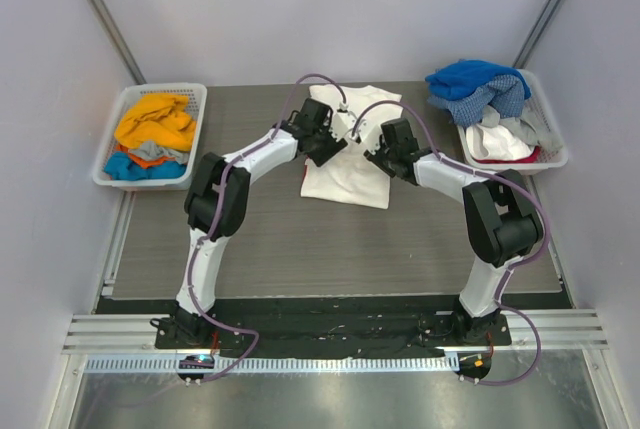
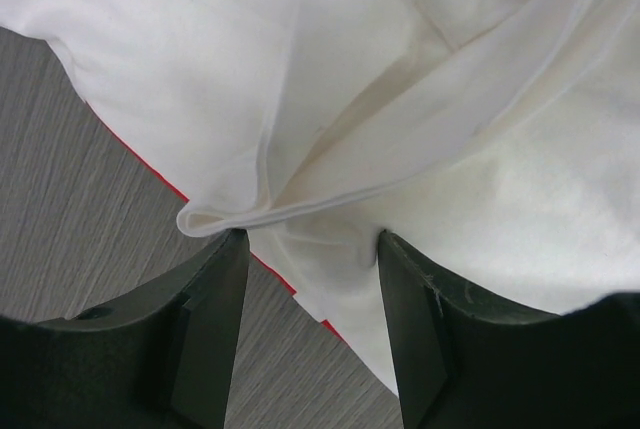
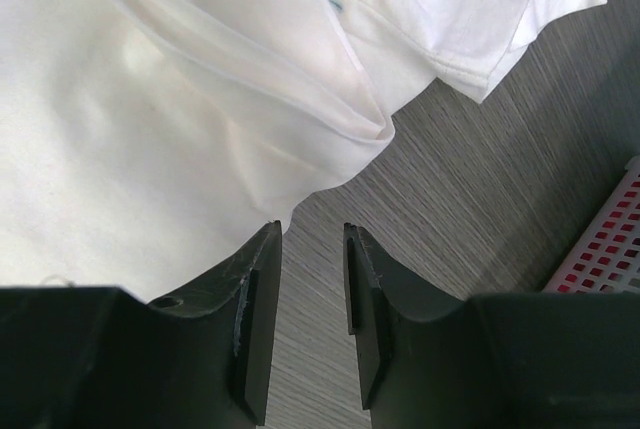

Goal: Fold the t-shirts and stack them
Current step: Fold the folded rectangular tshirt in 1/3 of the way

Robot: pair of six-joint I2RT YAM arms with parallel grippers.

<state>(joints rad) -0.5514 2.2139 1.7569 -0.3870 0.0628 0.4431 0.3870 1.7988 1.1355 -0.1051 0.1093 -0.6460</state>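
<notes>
Top view: the white t-shirt (image 1: 345,174) is noted lying rumpled mid-table (image 1: 260,239), flanked by the left hand (image 1: 322,144) and right hand (image 1: 385,161). No folded stack is seen. An orange t-shirt (image 1: 155,121) and a blue t-shirt (image 1: 470,77) are heaped in the left basket (image 1: 197,134) and right basket (image 1: 553,139). Left wrist: fingers are spread wide, with a cloth fold at their tips, not pinched. Right wrist: fingers are narrowly parted over bare table beside the shirt's edge, nothing held. The task is judged barely begun.
</notes>
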